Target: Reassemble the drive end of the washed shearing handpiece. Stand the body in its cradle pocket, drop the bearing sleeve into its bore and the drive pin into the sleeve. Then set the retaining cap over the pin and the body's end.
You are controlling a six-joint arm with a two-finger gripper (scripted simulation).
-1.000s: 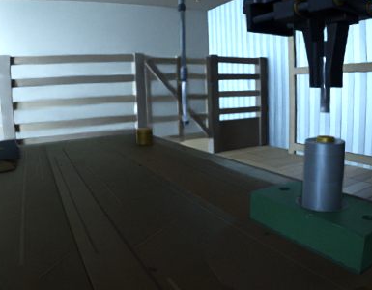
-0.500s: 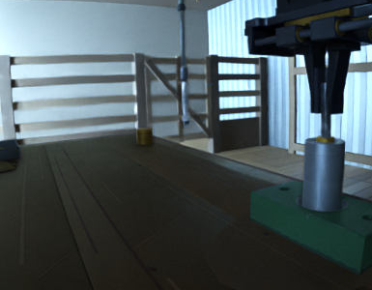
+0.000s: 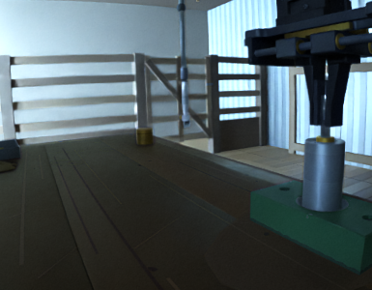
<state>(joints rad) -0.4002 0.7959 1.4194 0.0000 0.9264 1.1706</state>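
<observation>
The thin grey drive pin point(image 3: 325, 125) is held upright in my closed gripper point(image 3: 325, 118), its lower end reaching into the brass-coloured bearing sleeve point(image 3: 325, 139) whose rim shows at the top of the body. The grey cylindrical body point(image 3: 323, 174) stands upright in the pocket of the green cradle point(image 3: 316, 220) at the right of the dark bench. The gripper is directly above the body. The yellow retaining cap point(image 3: 144, 136) sits far back on the bench, near the fence post.
A dark tray-like object point(image 3: 3, 152) lies at the bench's far left edge. A wooden rail fence point(image 3: 89, 94) runs behind the bench, and a grey rod point(image 3: 183, 53) hangs from above beyond it. The wide bench surface stretches left of the cradle.
</observation>
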